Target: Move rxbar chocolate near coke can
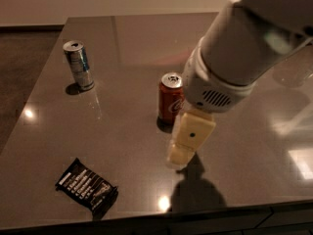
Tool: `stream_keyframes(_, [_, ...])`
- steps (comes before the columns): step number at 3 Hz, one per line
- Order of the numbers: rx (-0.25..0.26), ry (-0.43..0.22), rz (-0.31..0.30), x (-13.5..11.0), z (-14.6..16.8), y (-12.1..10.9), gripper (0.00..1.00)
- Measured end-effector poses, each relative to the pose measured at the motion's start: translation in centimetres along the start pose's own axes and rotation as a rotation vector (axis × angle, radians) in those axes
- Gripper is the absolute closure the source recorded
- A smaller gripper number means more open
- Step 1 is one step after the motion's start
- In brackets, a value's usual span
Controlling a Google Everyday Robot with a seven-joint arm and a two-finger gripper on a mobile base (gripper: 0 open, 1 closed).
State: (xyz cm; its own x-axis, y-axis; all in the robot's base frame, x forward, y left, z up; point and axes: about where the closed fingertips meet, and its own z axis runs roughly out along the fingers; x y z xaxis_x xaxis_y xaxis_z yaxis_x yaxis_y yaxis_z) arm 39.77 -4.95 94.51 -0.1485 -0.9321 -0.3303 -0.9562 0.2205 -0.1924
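Observation:
The rxbar chocolate [87,190] is a flat black wrapper with white lettering, lying near the table's front left edge. The coke can [170,98] stands upright in the middle of the table, red with a silver top. My gripper [178,156] hangs over the table just right of and in front of the coke can, its cream-coloured fingers pointing down. It is well to the right of the rxbar and holds nothing that I can see. The arm covers the table's back right.
A slim silver-and-blue can [78,65] stands upright at the back left. The dark glossy table [122,131] has its front edge close below the rxbar. Floor shows beyond the table's left edge.

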Motion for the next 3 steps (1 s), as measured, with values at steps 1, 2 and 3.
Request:
stream_keyframes(1, [-0.037,-0.027,0.015,-3.9,3.2,3.5,0.00])
stream_keyframes(2, [-0.067,-0.035,0.017,-5.8,5.1,5.2,0.00])
stream_keyframes(3, [-0.104,-0.061,0.033,-7.0,7.7,6.3,0.00])
